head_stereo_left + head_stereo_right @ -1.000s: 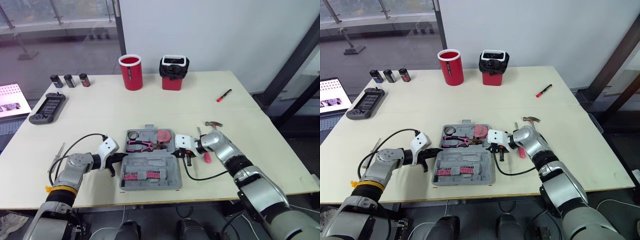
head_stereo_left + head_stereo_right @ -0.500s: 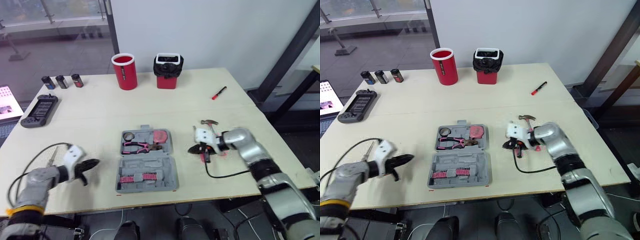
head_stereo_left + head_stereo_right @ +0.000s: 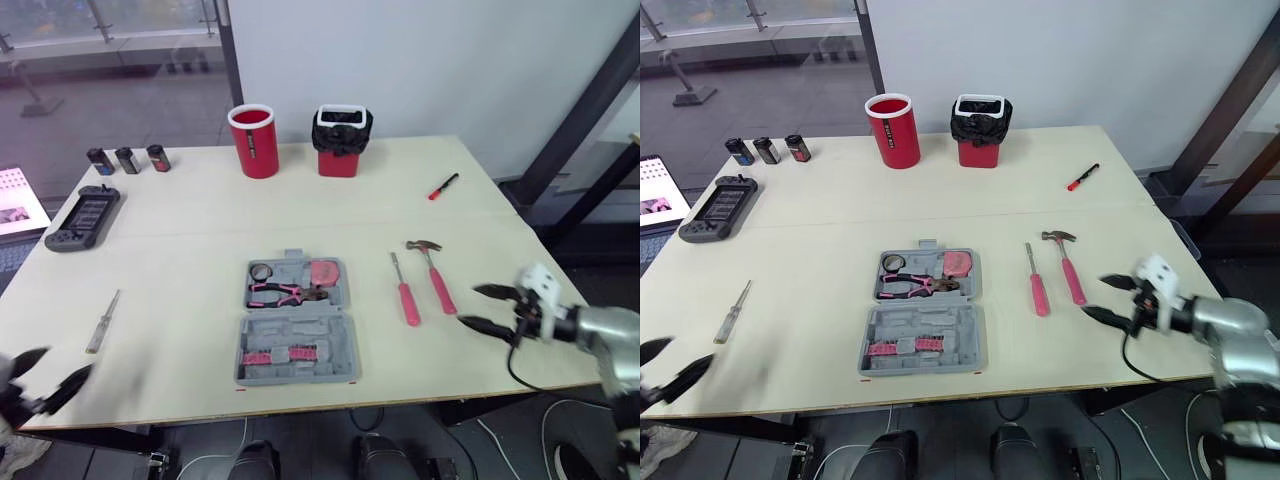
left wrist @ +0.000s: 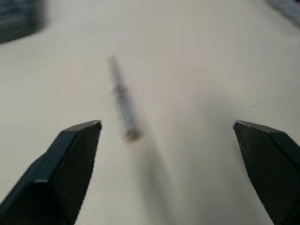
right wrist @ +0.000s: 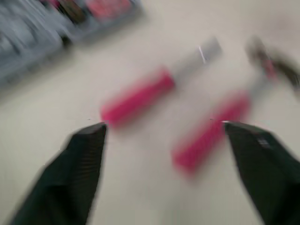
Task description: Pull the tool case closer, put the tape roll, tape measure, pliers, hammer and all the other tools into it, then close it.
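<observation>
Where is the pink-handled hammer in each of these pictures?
Left eye view: hammer right of the grey case, beside the pink screwdriver.
Right eye view: hammer, same place.
Right wrist view: blurred, the pink handle nearer the fingers.
Left wrist view: a thin tool instead.
Shared landmark: the pink screwdriver.

Grey case [image 3: 298, 320] lies open, flat; its 12 o'clock half holds tape roll [image 3: 264, 271], pink tape measure [image 3: 326, 271], pliers [image 3: 285, 293]; at its 3 o'clock lie pink screwdriver [image 3: 405, 290] and hammer [image 3: 435, 272]; thin screwdriver [image 3: 103, 321] at 9 o'clock

Lab-like office — pale table [image 3: 840, 215], laptop [image 3: 658, 192], glass wall [image 3: 760, 50]
</observation>
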You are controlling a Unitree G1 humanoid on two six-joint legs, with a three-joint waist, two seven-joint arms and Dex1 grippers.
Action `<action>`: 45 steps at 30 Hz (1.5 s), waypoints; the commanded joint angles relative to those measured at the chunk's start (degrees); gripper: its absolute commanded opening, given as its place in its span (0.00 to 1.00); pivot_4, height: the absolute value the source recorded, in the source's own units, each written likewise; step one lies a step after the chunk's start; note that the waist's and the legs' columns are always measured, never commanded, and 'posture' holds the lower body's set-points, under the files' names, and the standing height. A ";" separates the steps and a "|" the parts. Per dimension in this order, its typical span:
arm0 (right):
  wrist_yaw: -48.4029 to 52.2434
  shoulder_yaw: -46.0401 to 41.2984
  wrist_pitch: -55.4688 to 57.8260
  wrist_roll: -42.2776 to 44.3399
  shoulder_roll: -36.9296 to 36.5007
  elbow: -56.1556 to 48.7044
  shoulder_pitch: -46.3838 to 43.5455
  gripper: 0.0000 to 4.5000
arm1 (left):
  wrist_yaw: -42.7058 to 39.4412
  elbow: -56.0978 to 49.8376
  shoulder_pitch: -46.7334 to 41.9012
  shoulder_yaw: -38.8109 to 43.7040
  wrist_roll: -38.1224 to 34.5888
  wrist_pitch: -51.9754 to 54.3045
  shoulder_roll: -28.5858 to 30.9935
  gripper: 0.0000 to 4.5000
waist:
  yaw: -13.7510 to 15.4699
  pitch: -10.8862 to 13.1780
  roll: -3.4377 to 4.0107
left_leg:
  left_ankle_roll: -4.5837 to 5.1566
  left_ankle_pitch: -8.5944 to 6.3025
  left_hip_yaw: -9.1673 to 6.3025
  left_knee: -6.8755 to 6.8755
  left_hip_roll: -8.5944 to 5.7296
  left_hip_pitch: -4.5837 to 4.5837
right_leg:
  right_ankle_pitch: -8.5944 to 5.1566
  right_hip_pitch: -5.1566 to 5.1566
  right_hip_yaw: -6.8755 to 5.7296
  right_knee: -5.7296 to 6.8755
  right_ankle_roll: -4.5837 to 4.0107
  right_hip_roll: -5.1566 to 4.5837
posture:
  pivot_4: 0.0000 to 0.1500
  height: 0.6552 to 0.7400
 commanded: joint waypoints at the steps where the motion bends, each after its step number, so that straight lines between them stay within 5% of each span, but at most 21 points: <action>1: -0.94 -3.71 -2.96 2.20 -1.01 2.07 2.25 1.00 | 0.98 1.04 2.68 6.35 -3.00 -2.08 -0.24 1.00 | -0.10 0.01 0.01 | -0.01 0.00 0.03 0.00 0.01 -0.01 | 0.00 -0.01 0.00 -0.07 0.00 -0.01 | 1.00 1.00; 12: -4.21 -3.07 0.76 4.70 0.58 -1.42 0.45 1.00 | 0.31 0.34 2.63 6.56 -3.87 -3.04 -0.36 1.00 | -1.10 -0.01 -0.06 | -0.15 -0.09 0.29 0.45 0.01 -0.61 | 0.26 -0.68 -0.01 -0.36 -0.37 -0.22 | 1.00 1.00; 21: -17.55 2.00 12.32 1.87 4.47 -14.00 -6.08 1.00 | -4.39 -26.00 2.33 -9.79 -4.48 9.16 2.18 1.00 | -0.39 0.00 -0.07 | -0.04 -0.02 0.31 0.44 0.02 -0.66 | 0.37 -0.62 0.03 -0.13 -0.47 -0.15 | 1.00 1.00; 31: -31.53 10.61 27.29 -2.12 11.55 -24.49 -10.73 1.00 | 2.08 -44.71 -9.04 -21.42 -8.01 24.29 3.24 1.00 | 0.26 0.03 -0.09 | 0.02 -0.02 0.16 0.44 0.05 -0.69 | 0.47 -0.71 0.07 0.20 -0.37 0.04 | 1.00 1.00; 45: -26.81 12.86 34.05 3.68 13.09 -29.65 -15.54 1.00 | 9.51 -47.98 -10.03 -22.98 -5.35 27.73 0.69 1.00 | 0.09 0.07 -0.08 | 0.04 -0.01 0.05 0.59 0.04 -0.65 | 0.43 -0.73 0.06 0.52 -0.31 0.10 | 1.00 1.00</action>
